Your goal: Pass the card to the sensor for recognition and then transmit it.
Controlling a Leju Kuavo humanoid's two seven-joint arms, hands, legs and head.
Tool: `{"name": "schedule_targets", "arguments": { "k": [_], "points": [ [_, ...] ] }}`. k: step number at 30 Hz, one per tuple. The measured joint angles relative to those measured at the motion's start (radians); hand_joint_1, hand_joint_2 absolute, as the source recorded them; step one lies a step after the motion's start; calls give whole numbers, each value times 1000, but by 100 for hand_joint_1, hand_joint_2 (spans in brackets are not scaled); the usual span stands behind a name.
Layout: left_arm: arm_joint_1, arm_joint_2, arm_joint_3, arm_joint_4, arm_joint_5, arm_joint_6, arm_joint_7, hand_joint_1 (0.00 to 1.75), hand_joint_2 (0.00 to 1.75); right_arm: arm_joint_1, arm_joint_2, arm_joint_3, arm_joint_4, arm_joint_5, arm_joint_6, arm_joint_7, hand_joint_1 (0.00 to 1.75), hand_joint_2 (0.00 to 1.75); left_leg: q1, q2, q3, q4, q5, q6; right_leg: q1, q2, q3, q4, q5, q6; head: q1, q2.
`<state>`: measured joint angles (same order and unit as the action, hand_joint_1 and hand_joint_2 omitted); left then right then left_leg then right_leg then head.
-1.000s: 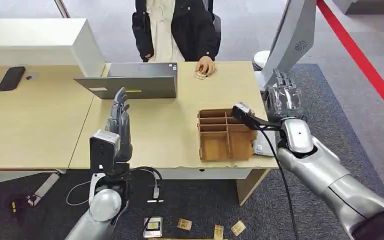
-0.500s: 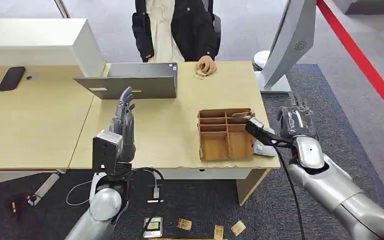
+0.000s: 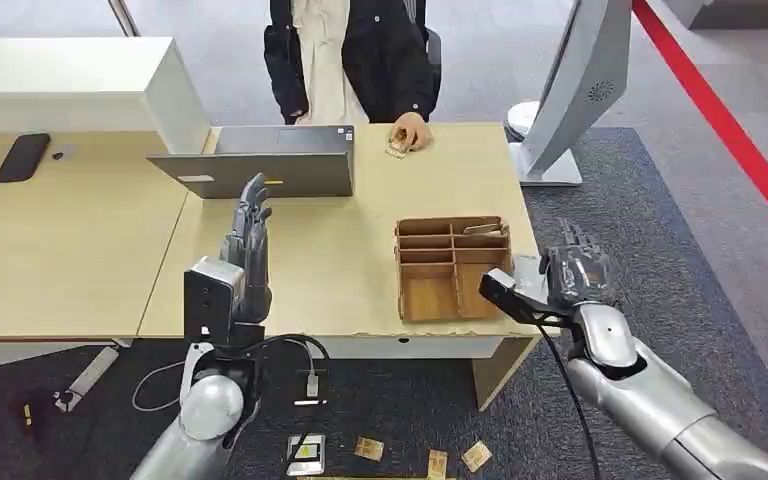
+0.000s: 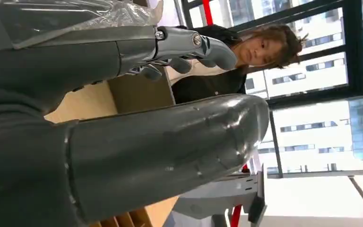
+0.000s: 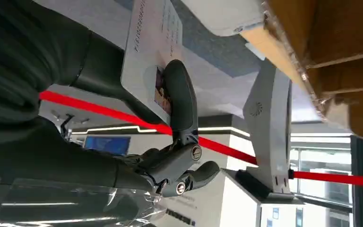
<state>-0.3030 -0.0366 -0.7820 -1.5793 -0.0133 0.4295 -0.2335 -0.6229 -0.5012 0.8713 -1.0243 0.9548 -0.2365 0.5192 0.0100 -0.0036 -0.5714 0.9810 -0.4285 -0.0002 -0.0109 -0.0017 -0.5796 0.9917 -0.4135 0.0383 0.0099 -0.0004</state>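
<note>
Drawn back from the sensor (image 3: 570, 90) toward five o'clock, right hand (image 3: 575, 275) pinches the card (image 5: 149, 56) under its fingers (image 5: 179, 94); light, stiff, probably slippery. Left hand (image 3: 245, 240) spread.

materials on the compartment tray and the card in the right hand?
Tray: looks like thin brown cardboard or fibreboard, matte, with slotted dividers and raw edges.
Card: seems rigid plastic, smooth and white with printed text and a small photo; it stays flat where the right hand pinches it.
</note>
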Motion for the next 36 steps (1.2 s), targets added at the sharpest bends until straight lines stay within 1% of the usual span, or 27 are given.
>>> {"name": "schedule_targets", "arguments": {
  "k": [6, 12, 18, 27, 36],
  "points": [
    [-18, 0, -5, 0, 16, -8, 2, 0, 0, 1, 42, 2, -8, 2, 0, -25, 175, 175, 0, 0, 0, 0, 0, 0, 0, 0, 0, 0, 0, 0, 0, 0],
    [-32, 0, -10, 1, 22, -12, 2, 0, 0, -3, 80, 2, -7, 0, 0, -35, 175, 175, 0, 0, 0, 0, 0, 0, 0, 0, 0, 0, 0, 0, 0, 0],
    [-37, 0, -16, 5, 23, -12, 3, 0, 0, -16, 108, 3, 23, -15, -7, -50, 175, 175, 0, 0, 0, 0, 0, 0, 0, 0, 0, 0, 0, 0, 0, 0],
    [-34, 0, -16, 5, 12, -15, 14, 0, 0, -17, 114, 1, 100, -55, -24, -37, 175, 175, 0, 0, 0, 0, 0, 0, 0, 0, 0, 0, 0, 0, 0, 0],
    [-33, 0, -16, 5, 5, -5, 24, 0, 0, -19, 109, -7, 164, -59, -38, -25, 175, 175, 0, 0, 0, 0, 0, 0, 0, 0, 0, 0, 0, 0, 0, 0]
  ]
}}
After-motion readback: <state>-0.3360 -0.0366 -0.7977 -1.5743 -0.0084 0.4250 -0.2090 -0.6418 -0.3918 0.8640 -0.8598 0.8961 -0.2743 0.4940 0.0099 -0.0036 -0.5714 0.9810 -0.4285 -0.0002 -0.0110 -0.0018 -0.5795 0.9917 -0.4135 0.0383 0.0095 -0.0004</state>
